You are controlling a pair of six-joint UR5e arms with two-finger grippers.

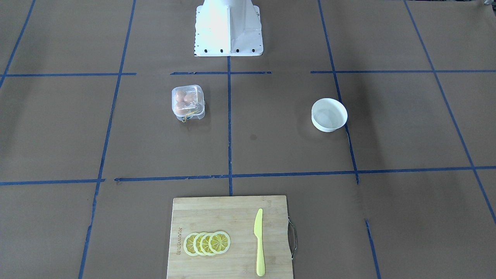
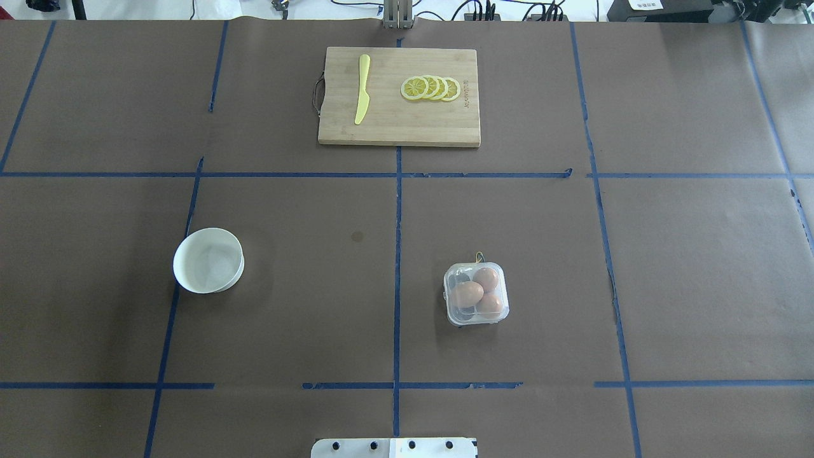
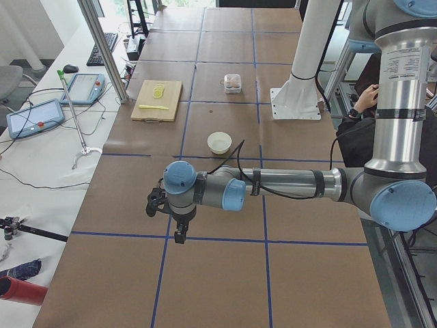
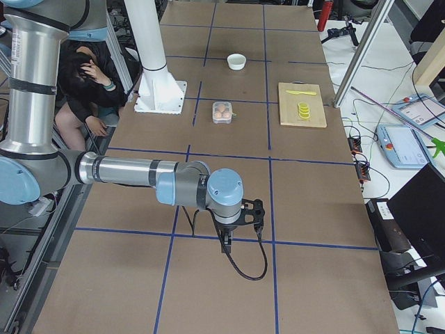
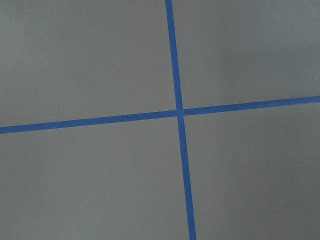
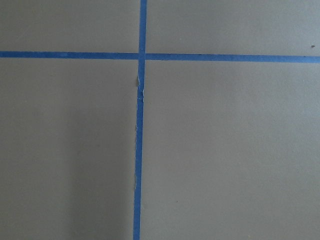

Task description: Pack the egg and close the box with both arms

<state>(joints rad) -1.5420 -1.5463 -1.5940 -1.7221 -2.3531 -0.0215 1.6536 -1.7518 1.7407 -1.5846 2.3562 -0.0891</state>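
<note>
Seen from above, the box (image 2: 475, 294) sits on the brown desk (image 2: 699, 267), at about 4 o'clock from the middle. Its clear lid looks down, and three brown eggs (image 2: 469, 293) lie inside. The white bowl (image 2: 208, 261) is at 9 o'clock and the wooden board (image 2: 394, 130) at 12. The left pincer (image 3: 179, 236) and the right pincer (image 4: 226, 245) hang over blue tape lines at the desk's two ends, well apart from the box. I cannot tell how wide either is open.
</note>
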